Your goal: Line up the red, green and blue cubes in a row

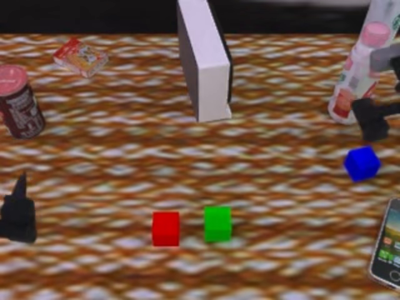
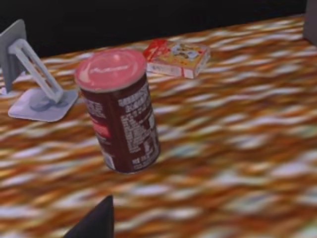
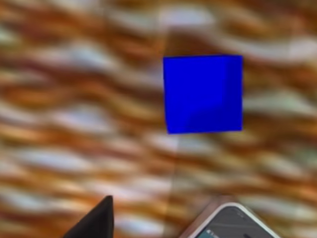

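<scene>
Here, the right end effector hovered just beside the blue cube near the table's right edge; its opening could not be told.

My table has a mottled orange, brown and white top. On it sit the red cube and green cube near each other at the front, the blue cube well to the right, a phone at the right edge, a bottle, a white box, a can and a packet.
</scene>
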You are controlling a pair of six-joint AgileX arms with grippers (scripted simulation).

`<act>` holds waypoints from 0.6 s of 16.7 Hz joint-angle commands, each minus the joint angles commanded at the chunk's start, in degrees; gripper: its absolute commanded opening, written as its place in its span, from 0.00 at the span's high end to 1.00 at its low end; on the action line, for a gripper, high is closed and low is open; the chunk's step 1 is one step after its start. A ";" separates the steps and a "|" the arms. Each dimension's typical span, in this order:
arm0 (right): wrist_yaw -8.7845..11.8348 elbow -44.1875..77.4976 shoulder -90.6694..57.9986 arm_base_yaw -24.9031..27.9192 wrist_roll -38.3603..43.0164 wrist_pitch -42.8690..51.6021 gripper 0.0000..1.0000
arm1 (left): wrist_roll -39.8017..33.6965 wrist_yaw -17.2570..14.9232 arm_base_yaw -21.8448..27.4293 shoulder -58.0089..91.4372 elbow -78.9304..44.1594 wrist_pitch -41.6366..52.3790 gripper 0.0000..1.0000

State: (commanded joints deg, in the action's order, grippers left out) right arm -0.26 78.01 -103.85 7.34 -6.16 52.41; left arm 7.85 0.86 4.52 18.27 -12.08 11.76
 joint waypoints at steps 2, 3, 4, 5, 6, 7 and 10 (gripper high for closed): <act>0.02 6.10 -7.80 0.48 -0.42 3.68 0.00 | -3.18 -0.30 -2.46 -7.23 5.23 -4.72 0.00; 0.04 8.68 -10.98 0.68 -0.60 5.18 0.00 | -4.51 -0.45 -3.43 -10.37 7.31 -6.72 0.00; 0.06 10.88 -13.58 0.85 -0.76 6.43 0.00 | -5.64 -0.59 -4.22 -13.08 9.02 -8.41 0.00; 0.09 12.66 -15.59 0.99 -0.88 7.41 0.00 | -6.55 -0.70 -4.83 -15.26 10.36 -9.78 0.00; 0.10 13.96 -17.01 1.09 -0.97 8.12 0.00 | -7.23 -0.78 -5.27 -16.86 11.30 -10.81 0.00; 0.11 14.78 -17.83 1.16 -1.03 8.54 0.00 | -7.66 -0.84 -5.55 -17.86 11.87 -11.48 0.00; 0.12 15.09 -18.13 1.18 -1.05 8.71 0.00 | -7.85 -0.86 -5.67 -18.27 12.08 -11.76 0.00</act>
State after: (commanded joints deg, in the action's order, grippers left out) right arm -0.14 93.10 -121.98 8.52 -7.21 61.11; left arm 0.00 0.00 -1.15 0.00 0.00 0.00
